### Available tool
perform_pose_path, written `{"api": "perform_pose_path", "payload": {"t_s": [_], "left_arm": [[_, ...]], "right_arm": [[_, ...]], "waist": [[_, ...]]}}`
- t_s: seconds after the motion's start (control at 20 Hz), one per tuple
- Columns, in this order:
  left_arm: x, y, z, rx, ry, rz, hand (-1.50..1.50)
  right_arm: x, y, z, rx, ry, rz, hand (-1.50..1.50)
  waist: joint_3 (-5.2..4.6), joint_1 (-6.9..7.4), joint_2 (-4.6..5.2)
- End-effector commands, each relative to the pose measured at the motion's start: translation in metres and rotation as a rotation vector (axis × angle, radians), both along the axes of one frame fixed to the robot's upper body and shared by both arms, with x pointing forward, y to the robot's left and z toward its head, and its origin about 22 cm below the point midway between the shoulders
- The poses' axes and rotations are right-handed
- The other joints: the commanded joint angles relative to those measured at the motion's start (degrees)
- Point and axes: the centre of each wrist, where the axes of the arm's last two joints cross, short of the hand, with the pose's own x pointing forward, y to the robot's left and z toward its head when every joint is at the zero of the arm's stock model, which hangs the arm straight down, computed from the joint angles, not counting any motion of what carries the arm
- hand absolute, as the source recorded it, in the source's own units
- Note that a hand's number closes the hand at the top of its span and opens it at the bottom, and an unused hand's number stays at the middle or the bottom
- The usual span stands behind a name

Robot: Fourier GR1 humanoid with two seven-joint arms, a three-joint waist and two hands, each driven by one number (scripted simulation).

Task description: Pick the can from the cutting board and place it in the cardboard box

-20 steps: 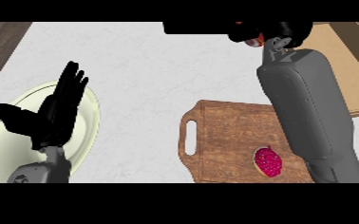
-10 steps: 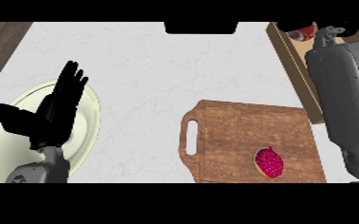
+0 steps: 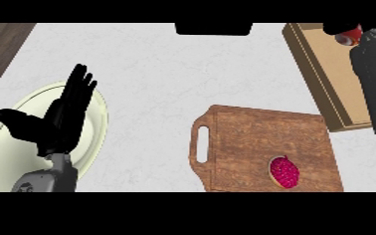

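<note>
Nearest you, the brown wooden cutting board (image 3: 264, 149) carries a red round fruit (image 3: 285, 172) at its near right corner. Left of the board, your left hand (image 3: 62, 117) rests over the pale round plate (image 3: 95, 129), fingers straight and together. Beyond the board's far right corner, the red can (image 3: 349, 36) sits over the shallow cardboard box (image 3: 316, 74), under your right hand (image 3: 341, 28); whether those fingers are clamped, you cannot tell.

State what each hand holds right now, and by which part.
The left hand is open over the plate, holding nothing. The right hand is shut on the can above the cardboard box; the gripped part is hidden.
</note>
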Motion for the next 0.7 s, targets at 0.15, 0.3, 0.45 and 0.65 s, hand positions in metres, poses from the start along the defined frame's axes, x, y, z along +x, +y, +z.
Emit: {"api": "perform_pose_path", "payload": {"t_s": [0.15, 0.3, 0.45, 0.65], "left_arm": [[0.002, 0.004, 0.006, 0.014, -0.016, -0.022, 0.00], [0.013, 0.004, 0.011, -0.001, -0.024, -0.013, 0.00], [0.015, 0.001, 0.006, 0.016, 0.001, -0.030, 0.00], [0.010, 0.001, 0.007, 0.008, -0.013, -0.023, 0.00]], "right_arm": [[-0.001, -0.046, -0.037, -0.119, 0.407, -0.094, 1.50], [-0.007, -0.071, -0.052, -0.049, 0.528, -0.129, -1.50], [-0.004, -0.060, -0.070, 0.053, 0.451, -0.059, -1.50], [-0.006, -0.073, -0.052, 0.051, 0.185, -0.007, -1.50]], "waist": [[-0.04, 1.43, 0.44], [0.06, 1.52, 0.88], [0.09, 1.02, 0.55], [0.16, 1.31, 0.72]]}}
